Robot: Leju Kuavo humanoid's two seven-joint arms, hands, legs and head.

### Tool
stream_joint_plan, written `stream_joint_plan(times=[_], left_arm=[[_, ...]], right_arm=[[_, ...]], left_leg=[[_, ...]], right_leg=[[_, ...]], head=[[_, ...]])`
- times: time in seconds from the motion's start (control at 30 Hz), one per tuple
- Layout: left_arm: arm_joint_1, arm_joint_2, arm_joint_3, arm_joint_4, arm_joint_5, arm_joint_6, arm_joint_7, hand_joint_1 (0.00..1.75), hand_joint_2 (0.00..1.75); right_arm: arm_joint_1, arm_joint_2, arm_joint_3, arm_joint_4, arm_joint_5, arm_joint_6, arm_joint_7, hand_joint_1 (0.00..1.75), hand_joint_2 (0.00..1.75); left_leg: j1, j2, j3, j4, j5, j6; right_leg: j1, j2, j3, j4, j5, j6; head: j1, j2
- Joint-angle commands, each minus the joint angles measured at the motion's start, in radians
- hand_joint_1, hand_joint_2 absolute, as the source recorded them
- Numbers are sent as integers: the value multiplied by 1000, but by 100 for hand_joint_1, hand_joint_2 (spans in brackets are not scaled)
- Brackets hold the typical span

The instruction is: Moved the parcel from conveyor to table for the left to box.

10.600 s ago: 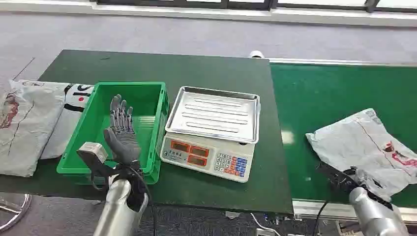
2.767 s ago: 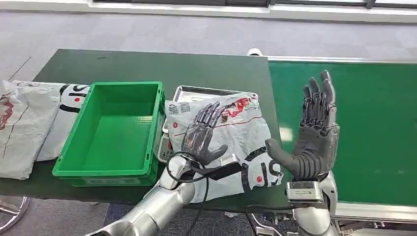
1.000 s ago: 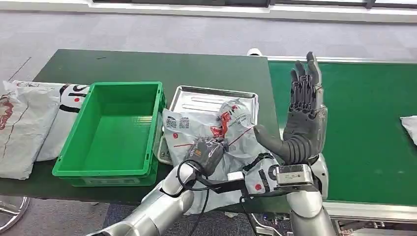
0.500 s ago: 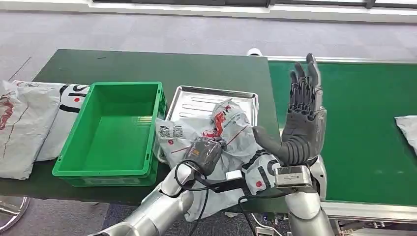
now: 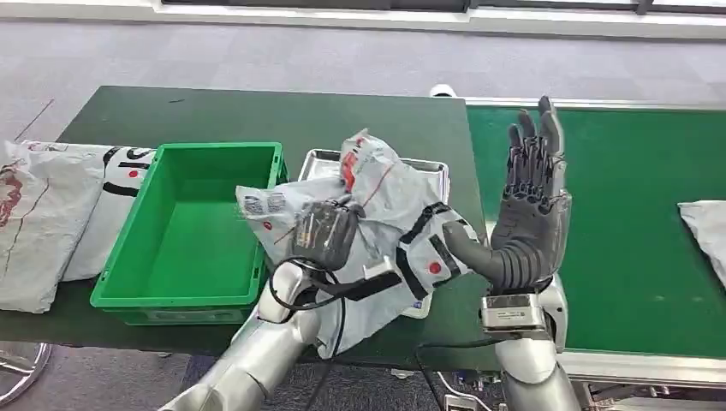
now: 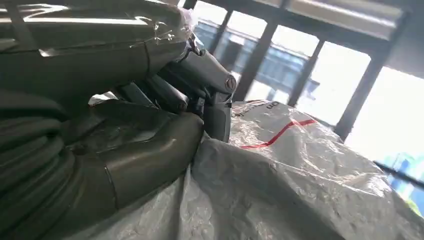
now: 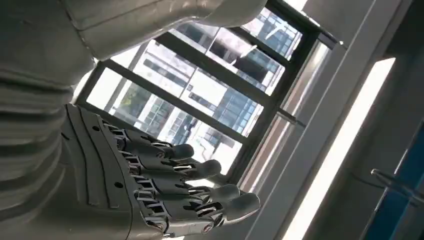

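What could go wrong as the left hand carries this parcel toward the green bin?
1. The left hand grips only a bunch of the parcel; the slick film could slip free.
2. The parcel's loose lower end hangs near the scale tray and may drag or snag on it.
3. The parcel looks wide against the green bin, so an edge might catch on the rim instead of dropping in.

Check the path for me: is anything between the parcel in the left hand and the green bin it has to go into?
Nothing visible blocks it. The left hand grips the parcel, lifted above the scale tray, right beside the green bin. The bin is open-topped and looks empty. The right hand is raised on the far side.
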Motion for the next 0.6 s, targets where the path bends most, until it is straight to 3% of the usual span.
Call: stream_joint_plan(times=[0.03, 0.13, 0.6], left_arm=[[49, 23, 270, -215, -73, -2, -40, 175, 175], [35, 30, 333, -268, -110, -2, -57, 175, 175], [18, 38, 335, -251, -101, -2, -59, 175, 175]], right_arm=[[-22, -33, 29, 60, -26, 9, -10, 0, 175], [-8, -39, 25, 56, -34, -1, -18, 0, 175], [-5, -41, 25, 54, -35, -2, -20, 0, 175]], left_leg=[[2, 3, 4, -3, 0, -4], [2, 2, 1, -1, 0, -2], [1, 0, 2, -1, 0, -3]], right_leg=[[1, 4, 3, -3, 1, -1], [1, 3, 1, -1, 1, 0], [1, 1, 2, -1, 0, 0]], head=[[0, 0], [0, 0], [0, 0]])
